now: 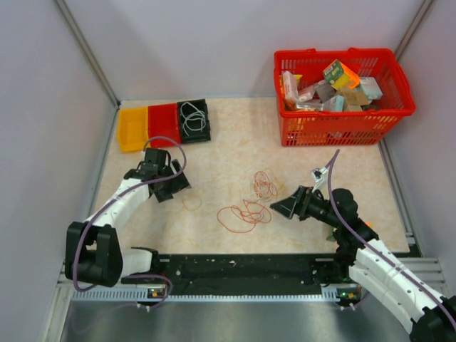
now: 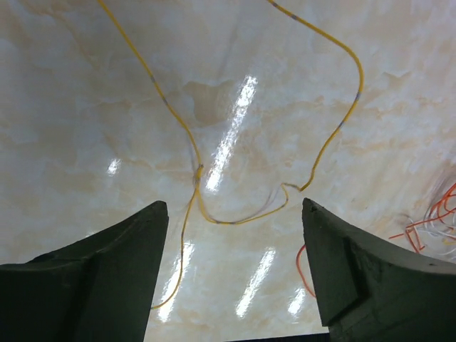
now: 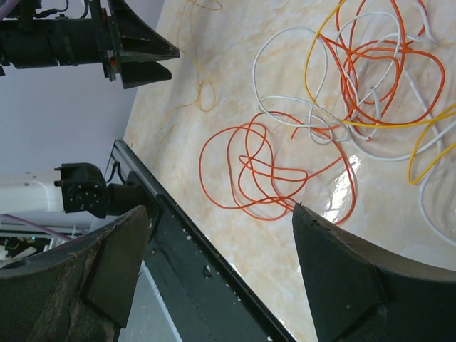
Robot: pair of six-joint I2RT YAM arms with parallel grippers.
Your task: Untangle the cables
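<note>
Hovering over the marbled table (image 1: 235,142), the left gripper (image 2: 235,214) is standing with its jaws spread wide and nothing between them. A thin yellow cable (image 2: 197,171) is lying loose on the surface directly beneath it, apart from the others. The right gripper (image 3: 219,209) is likewise gaping wide and empty, pointing at the tangle (image 1: 251,203) of orange, white and yellow cables in the middle of the table. Judging by this, the separating is only partly done, with the knot awaiting attention. The next move is probably calling for the left gripper going down to the loose yellow cable beneath it and closing on it.
</note>
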